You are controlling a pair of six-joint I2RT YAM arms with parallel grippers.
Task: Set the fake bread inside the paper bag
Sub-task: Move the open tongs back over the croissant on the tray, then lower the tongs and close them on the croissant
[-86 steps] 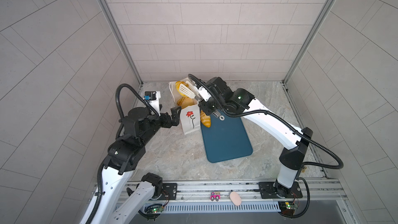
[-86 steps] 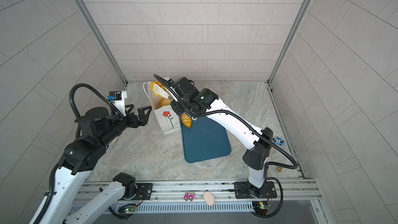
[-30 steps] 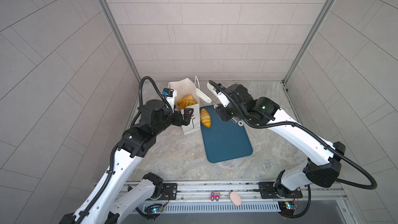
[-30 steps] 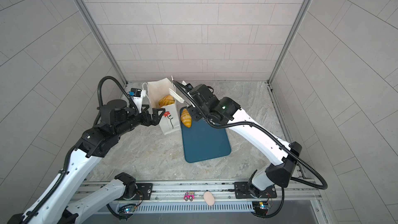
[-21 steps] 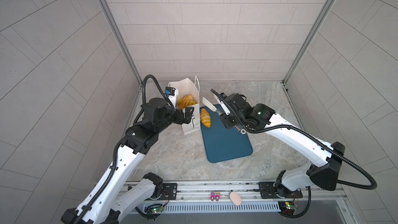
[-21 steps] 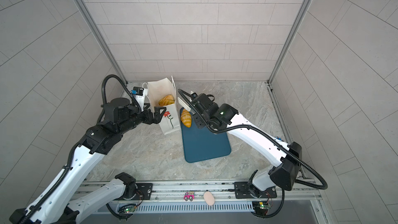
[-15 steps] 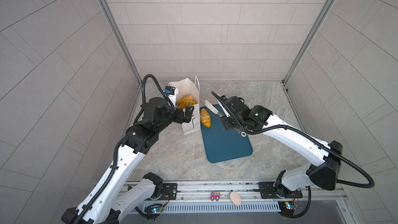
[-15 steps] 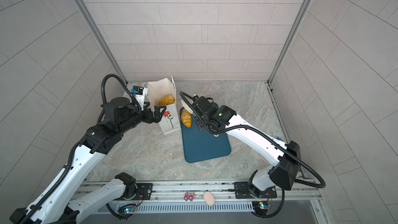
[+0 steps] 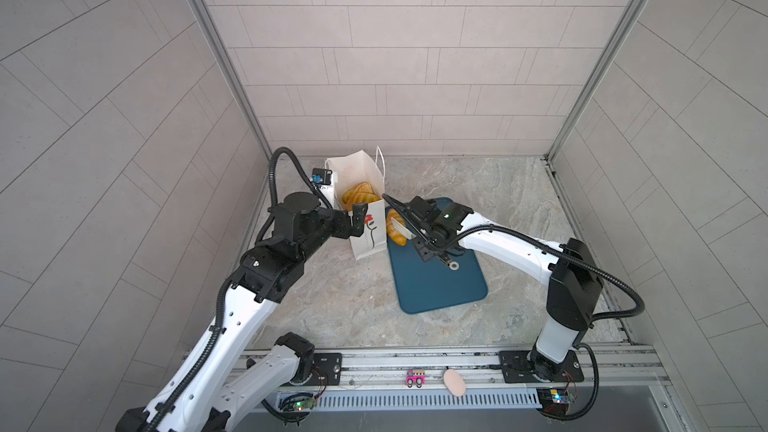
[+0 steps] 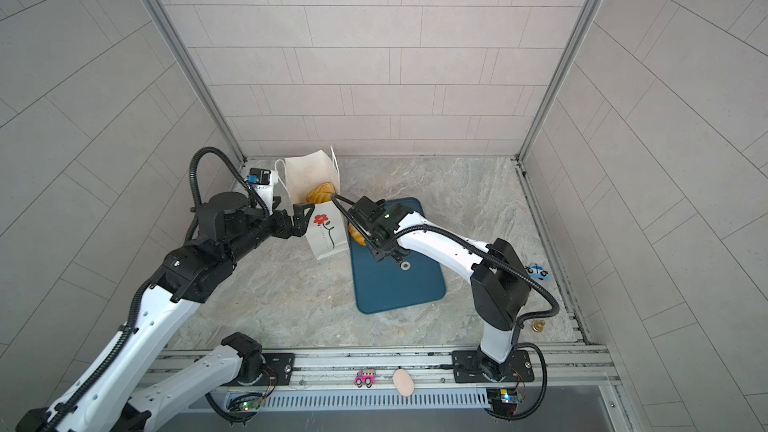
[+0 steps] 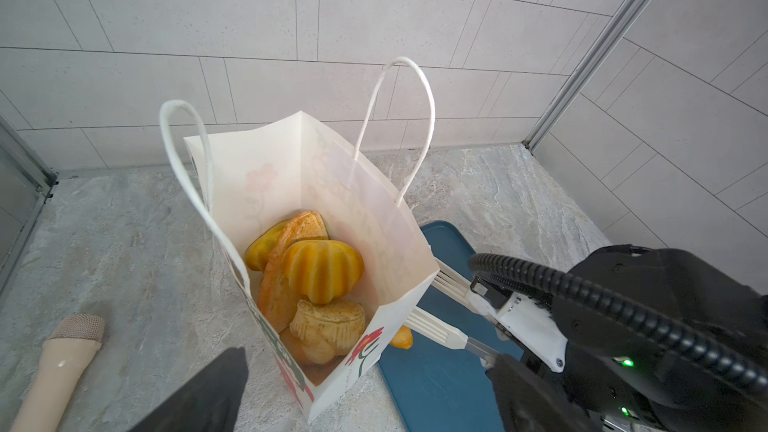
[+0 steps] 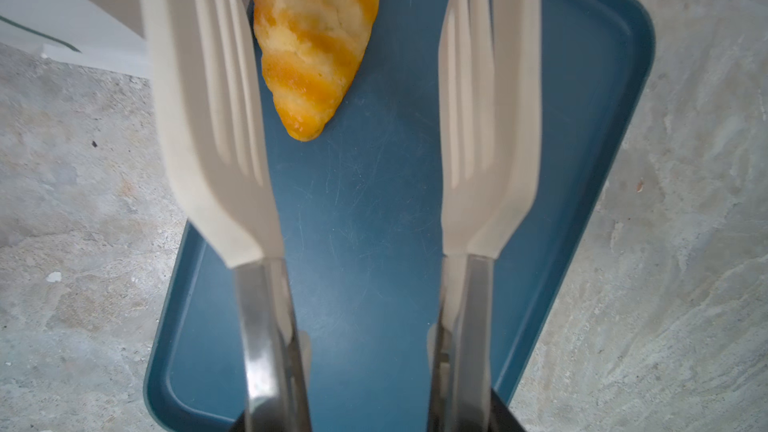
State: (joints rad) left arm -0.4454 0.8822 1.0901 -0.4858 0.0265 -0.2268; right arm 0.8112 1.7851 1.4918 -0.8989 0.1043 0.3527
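**Change.** Half a second earlier the right gripper held its tongs level with the mouth of the paper bag. It has since come down over the blue tray. About three seconds earlier it hung above the bag, and the left arm stood farther left. Over the last second the left arm, the bag and the lone croissant have kept their places.

**Right arm.** From its base at 4 o'clock we see it reach toward 10 o'clock, with the forearm low over the tray. Its jaws are clenched on the tongs' metal shanks. The two white blades stand apart with the croissant's tip between them. We cannot tell whether the blade nearer the bag touches it.

**Left arm.** It rises from 7 o'clock with the elbow bent and the wrist pointing toward 3 o'clock. The left gripper has its jaws released and spread wide on either side of the bag's near corner, grasping nothing.

**Task things.** The bag stands upright on the counter with its mouth open, and several pieces of fake bread lie inside. The croissant lies in the tray's 11 o'clock corner, just beside the bag's foot.
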